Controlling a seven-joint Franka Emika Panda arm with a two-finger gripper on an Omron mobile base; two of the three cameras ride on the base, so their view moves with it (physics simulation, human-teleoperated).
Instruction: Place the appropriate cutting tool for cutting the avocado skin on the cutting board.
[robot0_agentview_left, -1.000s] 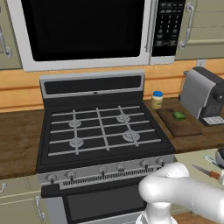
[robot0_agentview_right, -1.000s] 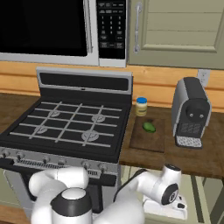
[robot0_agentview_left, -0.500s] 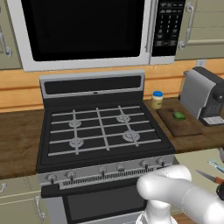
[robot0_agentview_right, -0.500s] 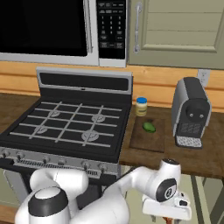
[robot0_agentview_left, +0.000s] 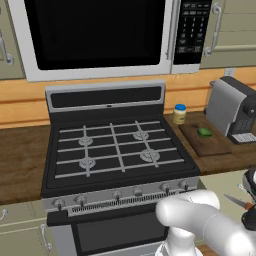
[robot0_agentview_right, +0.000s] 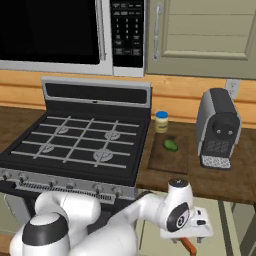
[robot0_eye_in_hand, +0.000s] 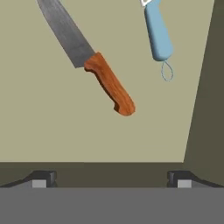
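Observation:
The knife (robot0_eye_in_hand: 89, 61), silver blade and orange-red handle, lies flat on the beige floor of an open drawer (robot0_eye_in_hand: 52, 127). It lies diagonally in the hand view, its handle end toward my gripper. My gripper (robot0_eye_in_hand: 111, 178) hangs above the drawer, open and holding nothing, its fingertips (robot0_eye_in_hand: 41, 177) short of the handle. From the right base view the hand (robot0_agentview_right: 184, 226) hovers over the drawer with the orange handle (robot0_agentview_right: 188, 246) just below. The knife (robot0_agentview_left: 238, 202) also shows at the right edge of the left base view. A dark-green avocado (robot0_agentview_right: 170, 145) rests on the brown cutting board (robot0_agentview_right: 175, 159) on the counter.
A light-blue-handled utensil (robot0_eye_in_hand: 158, 35) lies beside the knife in the drawer. A grey coffee machine (robot0_agentview_right: 217, 127) stands right of the board and a small blue-lidded jar (robot0_agentview_right: 161, 121) behind it. The gas stove (robot0_agentview_left: 117, 150) and microwave (robot0_agentview_left: 95, 35) are to the left.
The arm has swung its hand a little to the left over the open drawer. The knife and utensil have not moved, and nothing has been taken hold of.

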